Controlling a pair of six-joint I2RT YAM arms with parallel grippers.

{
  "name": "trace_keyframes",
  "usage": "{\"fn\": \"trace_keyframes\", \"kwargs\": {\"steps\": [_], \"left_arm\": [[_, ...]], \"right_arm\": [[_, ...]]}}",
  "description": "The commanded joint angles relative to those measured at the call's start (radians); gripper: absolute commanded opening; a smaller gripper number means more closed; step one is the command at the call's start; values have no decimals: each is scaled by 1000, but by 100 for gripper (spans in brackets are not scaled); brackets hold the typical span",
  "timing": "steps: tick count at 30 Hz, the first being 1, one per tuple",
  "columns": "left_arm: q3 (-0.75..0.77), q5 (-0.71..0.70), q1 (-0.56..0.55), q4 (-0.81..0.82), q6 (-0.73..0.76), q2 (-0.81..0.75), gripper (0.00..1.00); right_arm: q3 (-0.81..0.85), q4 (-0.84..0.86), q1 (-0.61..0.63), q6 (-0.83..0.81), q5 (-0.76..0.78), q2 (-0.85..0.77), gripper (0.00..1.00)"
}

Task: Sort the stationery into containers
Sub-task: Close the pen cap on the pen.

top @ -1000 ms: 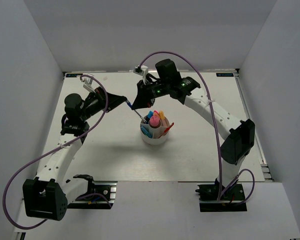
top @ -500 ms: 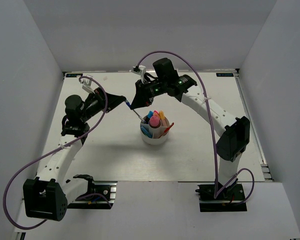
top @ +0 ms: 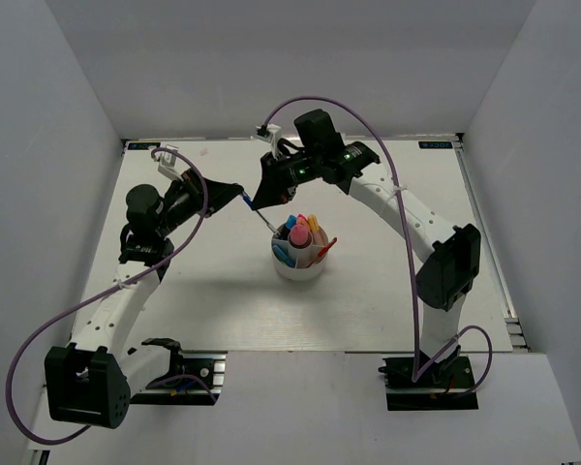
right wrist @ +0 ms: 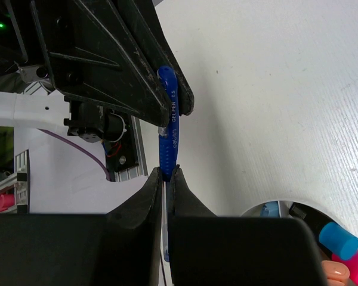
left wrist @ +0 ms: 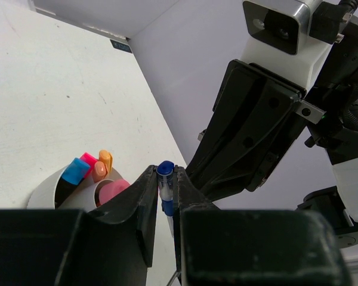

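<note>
Left gripper (left wrist: 165,179) and right gripper (right wrist: 166,179) are each pinched shut on the blue pen (right wrist: 170,128), mid-air just beside the white cup (top: 296,272) (handoff, looks like). Only 1 should let go, slowly, before the other tips it in.

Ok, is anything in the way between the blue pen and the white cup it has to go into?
Nothing visible stands between them. The blue pen is pinched by both the left gripper and the right gripper, and its tip points at the rim of the white cup. Highlighters fill some compartments, so the slot could be tight.
</note>
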Motion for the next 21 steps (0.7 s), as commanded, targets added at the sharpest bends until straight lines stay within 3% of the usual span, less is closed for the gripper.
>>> {"fn": "trace_keyframes", "kwargs": {"steps": [1, 21], "left_arm": [[-45, 132, -60, -120, 24, -2, 0], [-57, 133, -69, -127, 26, 1, 0]], "right_arm": [[122, 238, -1, 30, -4, 1, 0], [168, 253, -14, 38, 25, 17, 0]]}}
